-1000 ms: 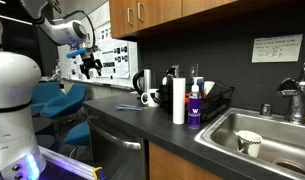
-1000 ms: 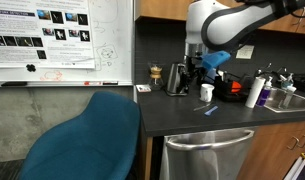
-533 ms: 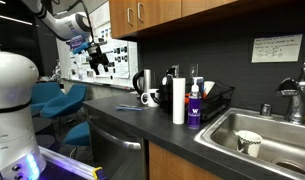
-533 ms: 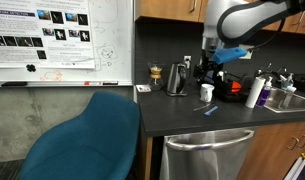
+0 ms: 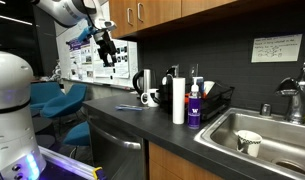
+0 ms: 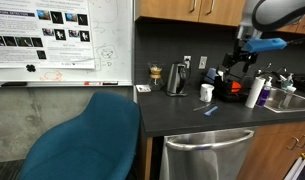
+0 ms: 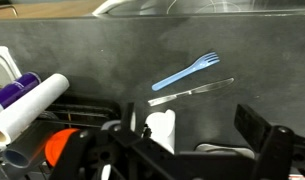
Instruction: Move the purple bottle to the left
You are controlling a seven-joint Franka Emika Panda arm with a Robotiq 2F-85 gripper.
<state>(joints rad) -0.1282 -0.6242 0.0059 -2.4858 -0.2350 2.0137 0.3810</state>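
Observation:
The purple bottle (image 5: 195, 108) has a white pump top and stands on the dark counter next to the sink, beside the white paper towel roll (image 5: 178, 102). In the wrist view the purple bottle (image 7: 12, 93) shows at the left edge beside the roll (image 7: 30, 110). My gripper (image 5: 107, 50) hangs open and empty in the air, well above the counter and apart from the bottle. In an exterior view it (image 6: 235, 63) hovers over the dish rack. In the wrist view the gripper (image 7: 182, 128) stands wide open over a white mug (image 7: 160, 128).
A black-and-steel kettle (image 5: 142, 82) and the mug (image 5: 150, 98) stand on the counter. A black dish rack (image 5: 218, 100) sits behind the bottle. A blue fork (image 7: 185, 72) and a knife (image 7: 190, 92) lie on the counter. The sink (image 5: 277, 140) holds a cup. A blue chair (image 6: 87, 135) stands nearby.
The arm has swung along the counter toward the dish rack and the bottle, rising a little. The gripper stays open and empty. Nothing on the counter has moved.

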